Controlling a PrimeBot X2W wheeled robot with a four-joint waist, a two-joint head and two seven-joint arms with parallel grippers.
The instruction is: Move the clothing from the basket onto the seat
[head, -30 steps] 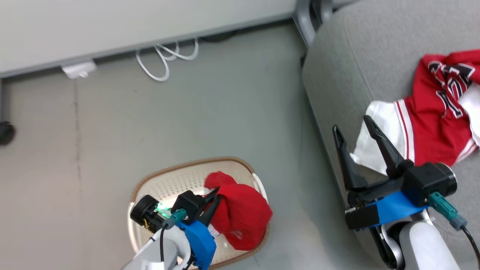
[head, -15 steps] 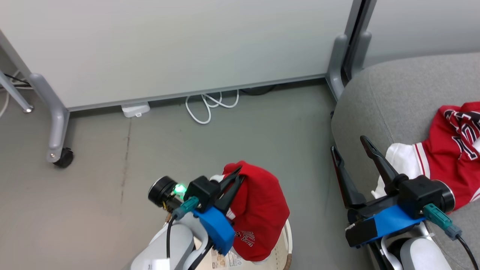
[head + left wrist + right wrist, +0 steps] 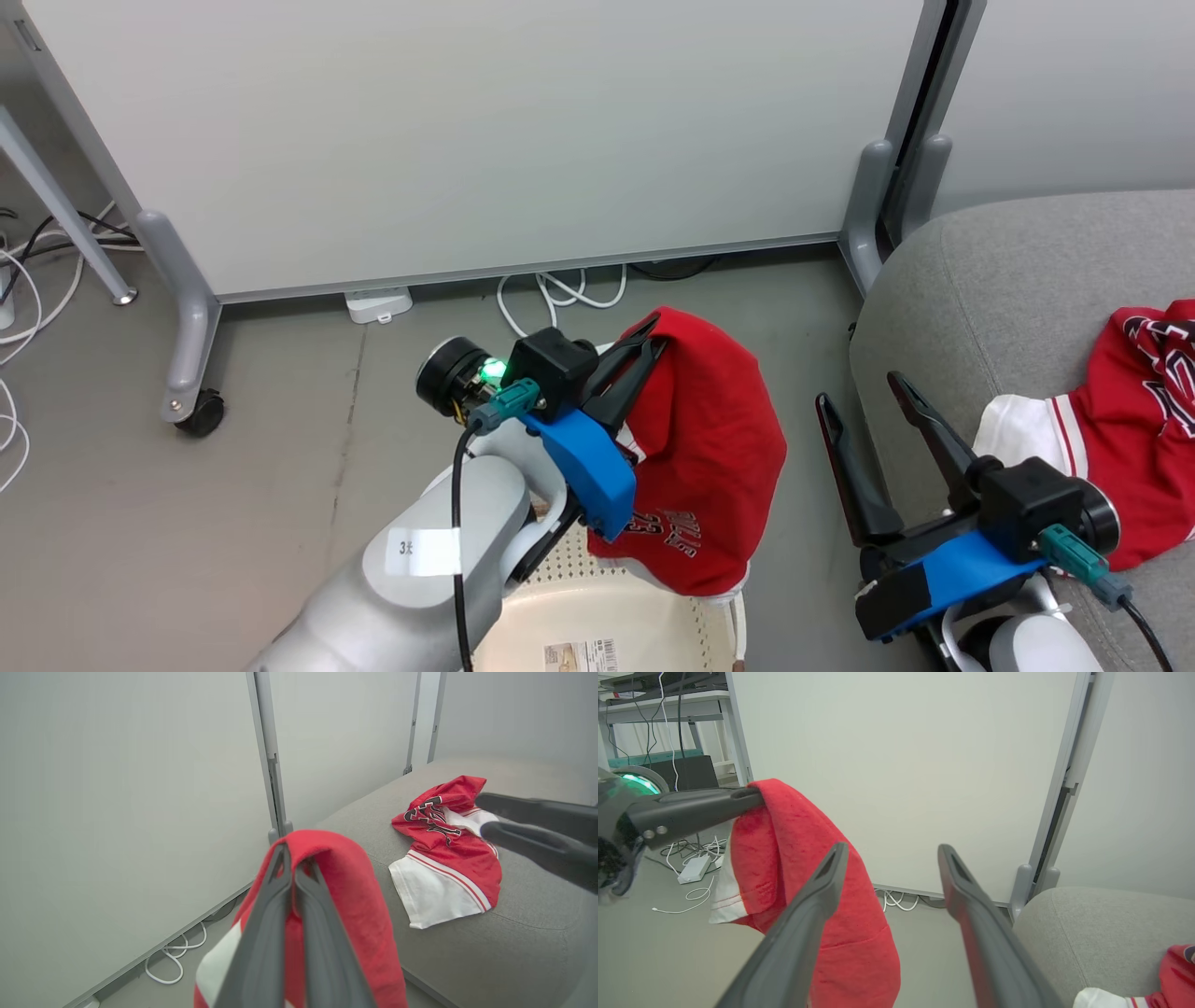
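My left gripper [image 3: 649, 336] is shut on a red garment [image 3: 719, 448], which hangs from its fingertips above the cream perforated basket [image 3: 672, 635] at the bottom edge. In the left wrist view the cloth [image 3: 359, 891] drapes over the closed left gripper [image 3: 292, 851]. A red jersey with white sleeves [image 3: 1130, 439] lies crumpled on the grey seat [image 3: 1008, 280] at the right. Beside the seat's near edge my right gripper [image 3: 859, 392] stands open and holds nothing. Between its spread fingers, the right wrist view [image 3: 894, 849] shows the hanging garment [image 3: 784, 849].
A white partition panel stands behind, on grey feet with a castor [image 3: 191, 355]. White cables [image 3: 560, 289] and a small white adapter [image 3: 378, 303] lie along its base. A label [image 3: 579, 653] lies on the basket's floor. Grey floor separates the basket from the seat.
My left gripper has lifted the red garment up out of the basket and toward the seat. The head camera has tilted up, so the whole view has shifted. The right gripper stays open.
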